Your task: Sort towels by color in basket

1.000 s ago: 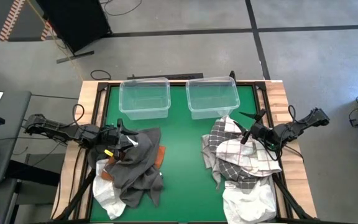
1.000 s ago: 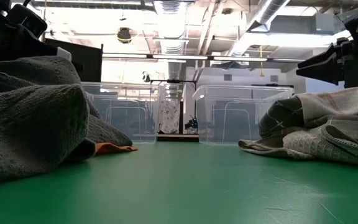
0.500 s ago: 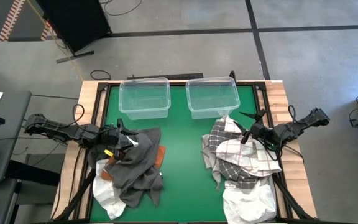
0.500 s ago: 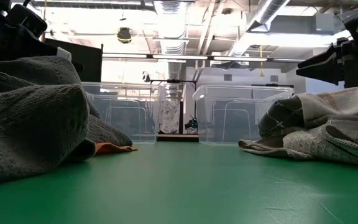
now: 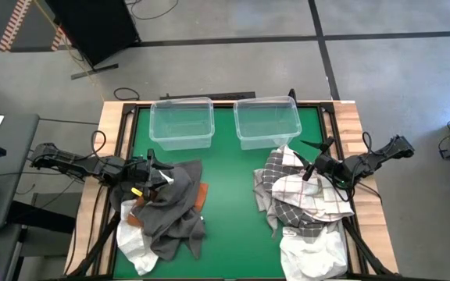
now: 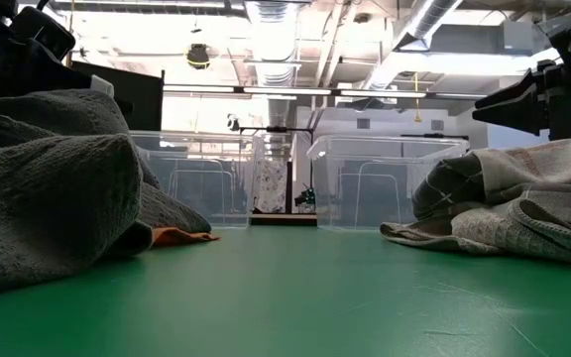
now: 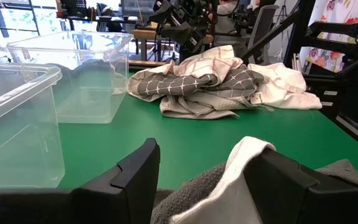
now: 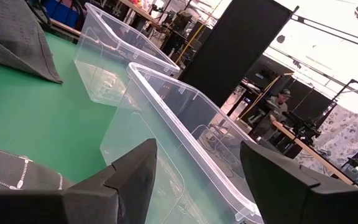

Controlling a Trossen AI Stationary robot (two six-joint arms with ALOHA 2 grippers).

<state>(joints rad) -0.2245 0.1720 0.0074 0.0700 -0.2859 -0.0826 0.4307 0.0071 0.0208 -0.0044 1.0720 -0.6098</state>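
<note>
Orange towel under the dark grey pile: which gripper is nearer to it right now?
Left. The left gripper hovers open over the grey pile, just beside the orange towel. The right gripper is open across the table, above the checked towels.

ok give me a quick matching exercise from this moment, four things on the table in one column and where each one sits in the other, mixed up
Things:
1. dark grey towel
2. checked towel
3. orange towel
4. clear bins

Places:
A. side by side at the far edge of the green mat
B. on top of the pile by the left gripper
C. on the pile by the right gripper
D. peeking out from under the left pile, on its inner side

Pairs: 1-B, 2-C, 3-D, 4-A
</note>
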